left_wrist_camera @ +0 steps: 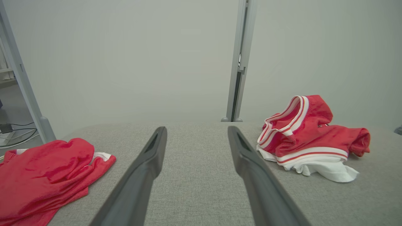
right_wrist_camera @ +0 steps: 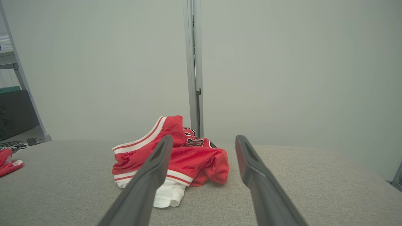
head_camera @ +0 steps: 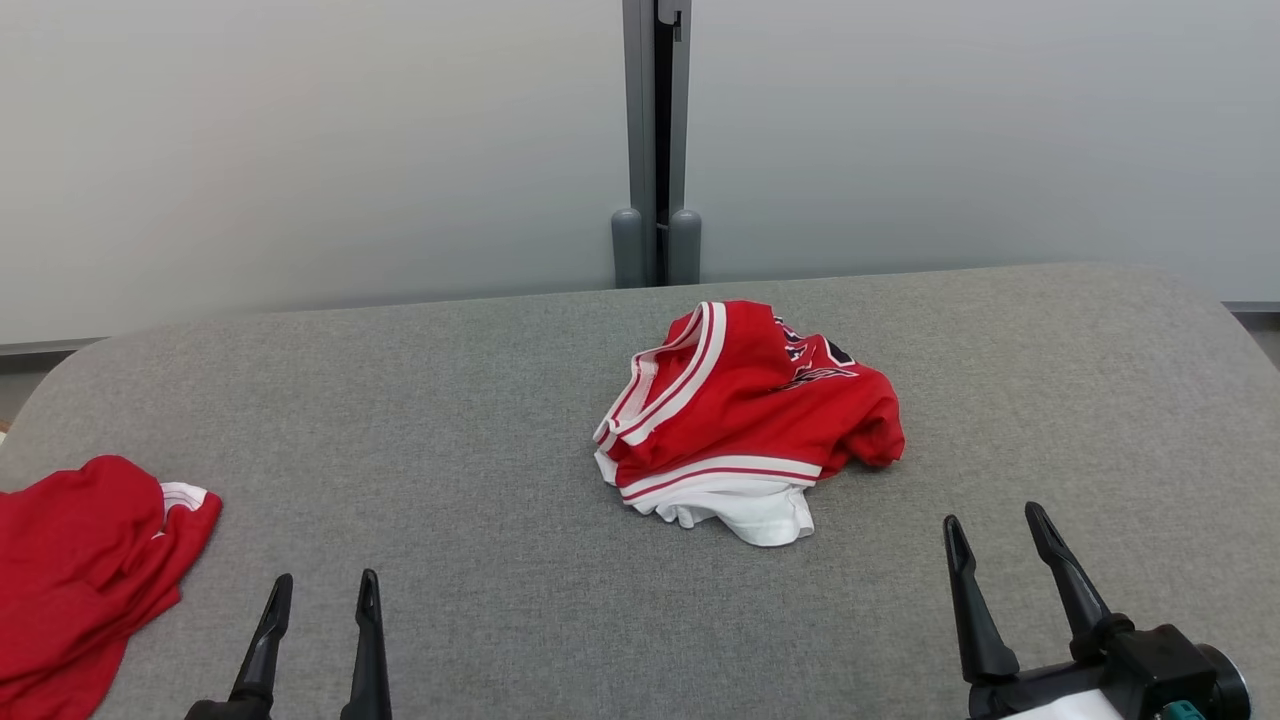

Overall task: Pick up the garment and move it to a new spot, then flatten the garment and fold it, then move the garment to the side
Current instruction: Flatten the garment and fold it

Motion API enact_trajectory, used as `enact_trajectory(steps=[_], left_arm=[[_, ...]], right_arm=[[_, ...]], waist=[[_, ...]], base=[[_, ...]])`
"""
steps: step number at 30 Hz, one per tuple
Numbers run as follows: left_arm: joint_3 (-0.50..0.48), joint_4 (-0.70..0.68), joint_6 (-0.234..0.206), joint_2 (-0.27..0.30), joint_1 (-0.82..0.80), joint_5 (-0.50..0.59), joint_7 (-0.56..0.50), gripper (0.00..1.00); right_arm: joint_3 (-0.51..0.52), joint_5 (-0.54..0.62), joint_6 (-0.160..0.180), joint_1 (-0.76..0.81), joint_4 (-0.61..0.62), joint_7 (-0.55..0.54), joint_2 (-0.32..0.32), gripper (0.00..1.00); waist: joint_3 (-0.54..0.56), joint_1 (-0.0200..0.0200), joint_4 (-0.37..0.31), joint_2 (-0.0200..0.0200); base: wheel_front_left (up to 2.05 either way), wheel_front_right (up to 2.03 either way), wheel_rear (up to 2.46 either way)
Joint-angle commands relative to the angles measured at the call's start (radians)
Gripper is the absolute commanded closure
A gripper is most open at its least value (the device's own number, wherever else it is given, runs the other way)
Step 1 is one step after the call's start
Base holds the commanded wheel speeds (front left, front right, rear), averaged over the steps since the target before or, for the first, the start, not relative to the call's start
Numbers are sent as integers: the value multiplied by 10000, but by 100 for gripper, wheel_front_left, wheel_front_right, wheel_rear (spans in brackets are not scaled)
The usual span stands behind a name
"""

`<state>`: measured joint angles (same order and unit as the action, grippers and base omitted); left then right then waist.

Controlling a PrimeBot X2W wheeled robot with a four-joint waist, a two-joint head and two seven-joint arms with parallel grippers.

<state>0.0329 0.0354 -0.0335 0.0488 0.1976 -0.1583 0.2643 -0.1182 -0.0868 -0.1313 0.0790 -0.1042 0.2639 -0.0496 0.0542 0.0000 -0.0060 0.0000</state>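
A crumpled red jersey with white trim (head_camera: 745, 410) lies in the middle of the grey fabric desk (head_camera: 450, 420). The left pincer (head_camera: 326, 577) and right pincer (head_camera: 992, 514) hover near it, both apart and empty. Another red cloth (head_camera: 80, 560) lies far left.

Head camera: set high, facing forward and down across the grey padded table (head_camera: 480, 400) toward the pale wall (head_camera: 300, 130) and grey post (head_camera: 657, 140), with the left gripper (head_camera: 326, 576) and right gripper (head_camera: 992, 513) at its lower edge. Left wrist camera: low, close to the tabletop, looking nearly level along its own spread fingers at the same wall, crumpled red jersey (head_camera: 745, 410) off to its right. Right wrist camera: likewise low and level, jersey almost straight ahead. All three views share the jersey, post, wall and second red garment (head_camera: 80, 540).
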Motion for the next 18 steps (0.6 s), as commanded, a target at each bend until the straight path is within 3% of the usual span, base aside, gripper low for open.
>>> enact_trajectory(steps=[1,14,18], left_arm=[[-24,-15,-26,32,-109,78,3,0],[90,123,74,32,-175,45,3,0],[343,268,397,28,-374,-14,3,0]], right_arm=[[-12,-36,10,-85,11,10,-16,0],[-65,-144,10,-70,-43,10,-14,0],[-96,-157,10,-109,-49,10,-14,0]], waist=[[0,0,-1,0],[18,0,-40,0],[-34,0,-112,0]], base=[[0,0,0],[0,0,0],[0,0,0]])
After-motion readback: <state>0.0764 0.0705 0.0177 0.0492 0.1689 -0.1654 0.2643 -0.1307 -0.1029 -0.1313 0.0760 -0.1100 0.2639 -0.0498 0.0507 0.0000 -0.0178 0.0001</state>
